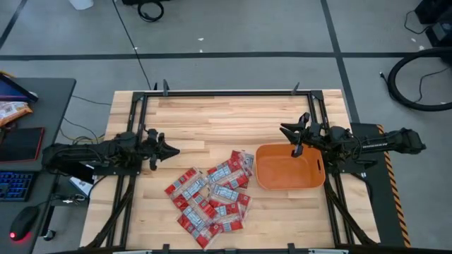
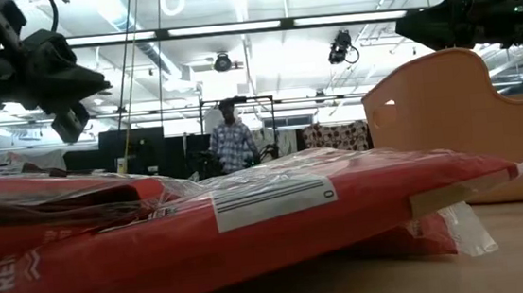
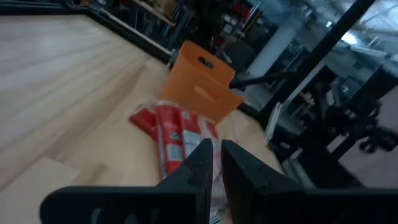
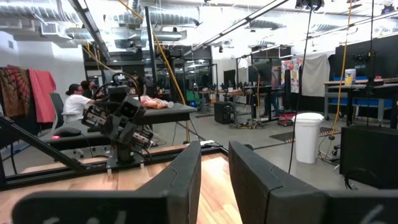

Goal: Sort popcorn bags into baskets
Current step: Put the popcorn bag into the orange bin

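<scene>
While the orange tub (image 1: 290, 168) at centre-right looks empty, though its floor is partly hidden, all popcorn bags (image 1: 210, 197) lie piled lower-centre; left gripper (image 1: 168, 149) and right gripper (image 1: 289, 130) hover narrow, holding nothing; sorting is unstarted.

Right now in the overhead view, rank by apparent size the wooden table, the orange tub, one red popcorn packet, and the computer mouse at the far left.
1. Light wooden table, by far the largest.
2. Shallow orange plastic tub.
3. Single flat red popcorn packet.
4. Dark computer mouse, close to the packet in size, so those two are unsure.
</scene>
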Motion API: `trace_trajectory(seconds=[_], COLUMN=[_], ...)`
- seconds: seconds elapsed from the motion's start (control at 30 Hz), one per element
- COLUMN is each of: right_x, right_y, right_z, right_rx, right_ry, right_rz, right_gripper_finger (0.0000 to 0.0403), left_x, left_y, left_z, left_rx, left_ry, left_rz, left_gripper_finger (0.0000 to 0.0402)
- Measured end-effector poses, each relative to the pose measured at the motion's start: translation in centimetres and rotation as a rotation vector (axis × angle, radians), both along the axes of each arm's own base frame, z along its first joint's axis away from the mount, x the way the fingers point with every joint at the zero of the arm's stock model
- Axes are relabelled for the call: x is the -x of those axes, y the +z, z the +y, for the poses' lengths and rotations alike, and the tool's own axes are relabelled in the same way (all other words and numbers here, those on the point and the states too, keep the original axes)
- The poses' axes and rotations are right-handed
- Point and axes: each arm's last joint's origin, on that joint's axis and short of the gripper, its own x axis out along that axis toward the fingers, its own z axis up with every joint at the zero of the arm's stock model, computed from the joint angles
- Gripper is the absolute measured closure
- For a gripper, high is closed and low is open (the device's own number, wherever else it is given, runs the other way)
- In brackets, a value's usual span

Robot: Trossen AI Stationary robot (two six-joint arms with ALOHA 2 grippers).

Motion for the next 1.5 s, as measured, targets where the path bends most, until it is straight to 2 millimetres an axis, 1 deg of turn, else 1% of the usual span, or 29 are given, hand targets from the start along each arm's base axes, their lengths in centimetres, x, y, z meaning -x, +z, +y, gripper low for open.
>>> trace_trajectory(seconds=[0.07, 0.13, 0.2, 0.27, 0.33, 0.5, 0.57, 0.63, 0.73, 0.8, 0.87, 0.97, 1.07, 1.17, 1.3, 1.43, 1.5], right_x=[0.0, 0.0, 0.0, 0.0, 0.0, 0.0, 0.0, 0.1, 0.4, 0.7, 0.9, 0.7, -0.5, -2.7, -6.3, -9.6, -11.1], right_y=[0.0, 0.0, 0.0, 0.0, 0.0, 0.1, 0.2, 0.4, 1.2, 2.1, 3.4, 5.8, 8.0, 9.3, 9.5, 9.5, 9.1], right_z=[0.0, 0.0, 0.0, 0.0, 0.0, 0.0, 0.0, 0.0, 0.0, 0.1, 0.1, 0.4, 0.5, 0.4, 0.3, 0.2, 0.2], right_rx=[0.0, 0.0, 0.0, 0.0, 0.0, 0.0, 0.0, 0.001, -0.034, -0.058, -0.029, 0.058, 0.065, 0.005, -0.059, -0.063, -0.081], right_ry=[0.0, 0.0, 0.0, 0.0, 0.0, 0.0, 0.0, 0.0, 0.014, 0.034, 0.063, 0.152, 0.21, 0.226, 0.251, 0.275, 0.278], right_rz=[0.001, 0.0, 0.001, 0.0, 0.0, -0.006, -0.018, -0.041, -0.147, -0.247, -0.308, -0.327, -0.283, -0.165, -0.002, 0.13, 0.228], right_gripper_finger=[0.0316, 0.0316, 0.0316, 0.0316, 0.0316, 0.0316, 0.0316, 0.0316, 0.0316, 0.0316, 0.0316, 0.0316, 0.0316, 0.0316, 0.0316, 0.0316, 0.0316], left_x=[0.0, 0.0, 0.0, 0.0, 0.0, 0.9, 1.3, 1.4, 1.3, 1.3, 1.2, 1.1, 1.1, 1.0, 0.7, 0.7, 0.7], left_y=[0.0, 0.1, 0.4, 1.1, 2.0, 4.6, 5.2, 5.4, 5.3, 5.3, 5.3, 5.3, 5.3, 5.1, 4.6, 4.6, 4.6], left_z=[0.1, 0.3, 0.5, 0.5, 0.3, -0.9, -1.1, -1.2, -1.1, -1.0, -0.8, -0.5, -0.2, -0.2, -0.2, -0.2, -0.2], left_rx=[-0.022, -0.023, -0.028, -0.058, -0.112, -0.271, -0.302, -0.316, -0.306, -0.299, -0.285, -0.27, -0.254, -0.231, -0.191, -0.178, -0.178], left_ry=[0.034, 0.111, 0.171, 0.17, 0.09, -0.243, -0.309, -0.332, -0.319, -0.272, -0.198, -0.086, -0.005, 0.002, -0.007, -0.009, -0.007], left_rz=[-0.002, -0.005, -0.042, -0.106, -0.201, -0.51, -0.588, -0.622, -0.604, -0.599, -0.598, -0.582, -0.577, -0.55, -0.486, -0.488, -0.487], left_gripper_finger=[0.0365, 0.0365, 0.0365, 0.0365, 0.0365, 0.0365, 0.0365, 0.0365, 0.0365, 0.0365, 0.0365, 0.0365, 0.0365, 0.0365, 0.0365, 0.0365, 0.0365])
